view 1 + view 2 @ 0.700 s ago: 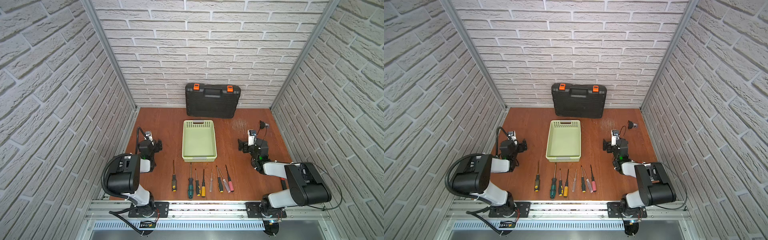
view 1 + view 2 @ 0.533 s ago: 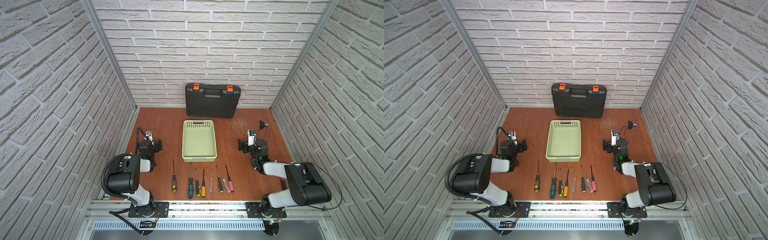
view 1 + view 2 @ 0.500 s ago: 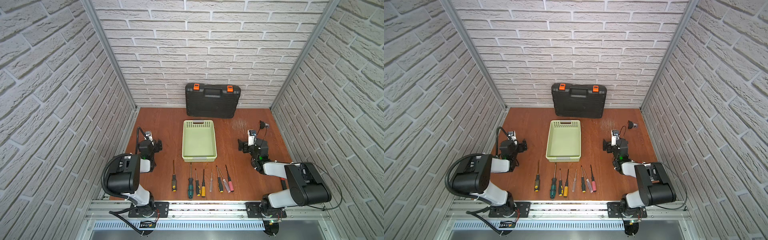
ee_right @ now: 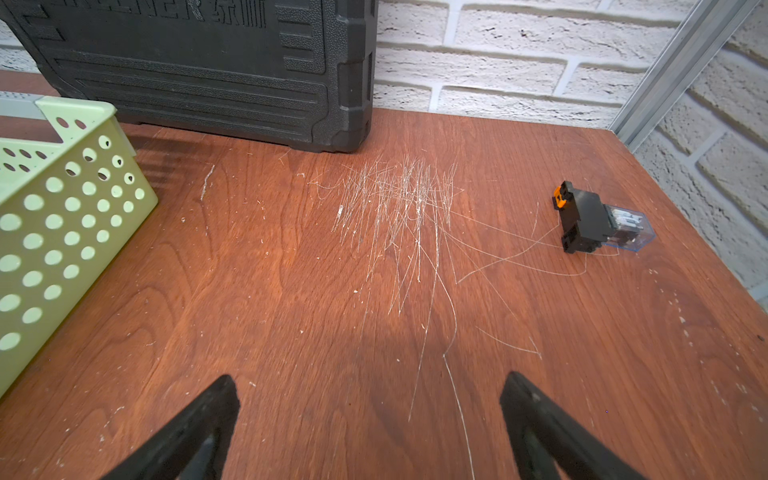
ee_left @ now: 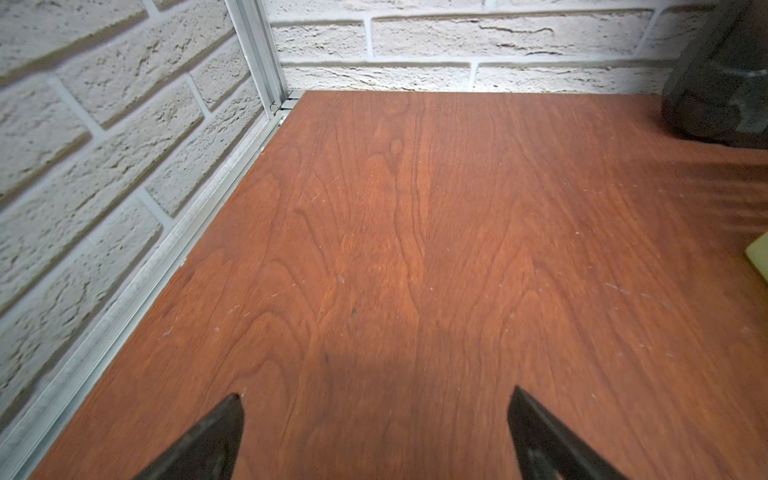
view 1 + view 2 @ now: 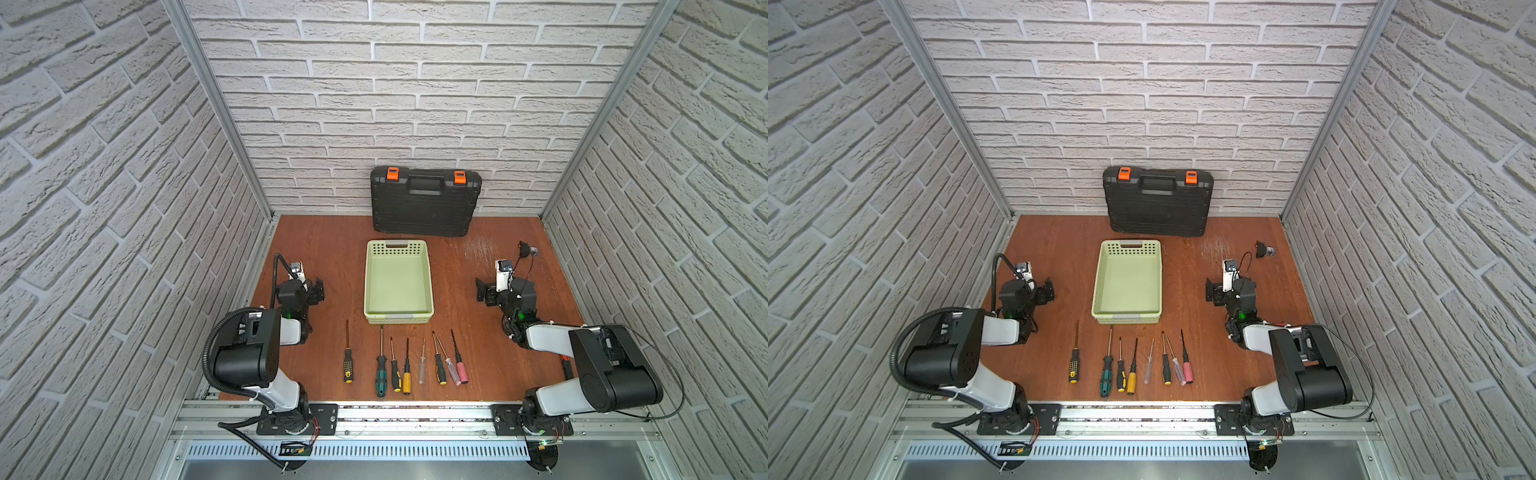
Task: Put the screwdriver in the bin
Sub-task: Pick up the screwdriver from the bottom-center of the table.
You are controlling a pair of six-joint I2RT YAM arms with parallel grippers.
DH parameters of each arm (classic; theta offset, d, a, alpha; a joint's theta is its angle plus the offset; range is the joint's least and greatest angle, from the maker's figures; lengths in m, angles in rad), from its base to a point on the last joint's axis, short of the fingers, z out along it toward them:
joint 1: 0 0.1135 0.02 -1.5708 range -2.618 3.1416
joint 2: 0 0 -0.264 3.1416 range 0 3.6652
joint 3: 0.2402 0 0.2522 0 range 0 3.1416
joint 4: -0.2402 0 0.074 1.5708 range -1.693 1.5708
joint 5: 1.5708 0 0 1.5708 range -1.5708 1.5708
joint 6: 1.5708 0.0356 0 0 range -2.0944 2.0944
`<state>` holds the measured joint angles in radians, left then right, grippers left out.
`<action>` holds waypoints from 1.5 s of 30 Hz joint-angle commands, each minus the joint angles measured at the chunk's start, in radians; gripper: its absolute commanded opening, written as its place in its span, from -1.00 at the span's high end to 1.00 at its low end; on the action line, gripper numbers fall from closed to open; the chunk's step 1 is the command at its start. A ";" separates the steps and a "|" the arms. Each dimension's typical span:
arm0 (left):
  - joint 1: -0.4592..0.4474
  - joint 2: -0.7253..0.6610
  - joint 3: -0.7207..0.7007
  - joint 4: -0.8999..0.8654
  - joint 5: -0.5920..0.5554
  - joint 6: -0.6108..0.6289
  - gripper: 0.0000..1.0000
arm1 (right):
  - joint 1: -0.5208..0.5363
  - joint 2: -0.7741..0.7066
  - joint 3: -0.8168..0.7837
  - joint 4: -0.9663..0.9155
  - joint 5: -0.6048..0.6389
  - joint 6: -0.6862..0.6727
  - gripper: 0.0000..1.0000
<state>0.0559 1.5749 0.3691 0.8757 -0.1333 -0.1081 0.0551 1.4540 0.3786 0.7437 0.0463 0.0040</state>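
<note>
Several screwdrivers lie side by side near the table's front edge, from a black-and-yellow one [image 6: 348, 366] [image 6: 1074, 366] to a pink-handled one [image 6: 461, 371] [image 6: 1188, 371]. Just behind them stands the pale green bin [image 6: 398, 318] [image 6: 1126, 319], with nothing in it. My left gripper [image 6: 319, 289] [image 6: 1049, 292] rests low to the left of the bin, open and holding nothing. My right gripper [image 6: 482, 289] [image 6: 1212, 291] rests to the bin's right, also open. In the left wrist view the left gripper [image 5: 376, 397] hangs over bare wood. In the right wrist view the right gripper [image 4: 370, 380] does too, with the bin's perforated wall [image 4: 62, 232] beside it.
A black toolcase [image 6: 424, 205] [image 6: 1158, 208] [image 4: 208, 62] with orange latches leans against the back wall behind the bin. A small black and clear component [image 6: 527, 249] [image 6: 1264, 249] [image 4: 590, 220] lies at the back right. Brick walls close in three sides.
</note>
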 commanded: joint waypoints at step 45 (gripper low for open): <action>-0.190 -0.253 0.696 -1.465 -0.233 -0.466 -0.96 | 0.303 -0.371 0.615 -1.268 0.000 0.273 -0.90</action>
<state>-0.1020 1.3720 1.0714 -0.4618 -0.3912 -0.5266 0.3149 1.1065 0.9497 -0.3248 0.0250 0.2134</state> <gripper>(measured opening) 0.980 0.955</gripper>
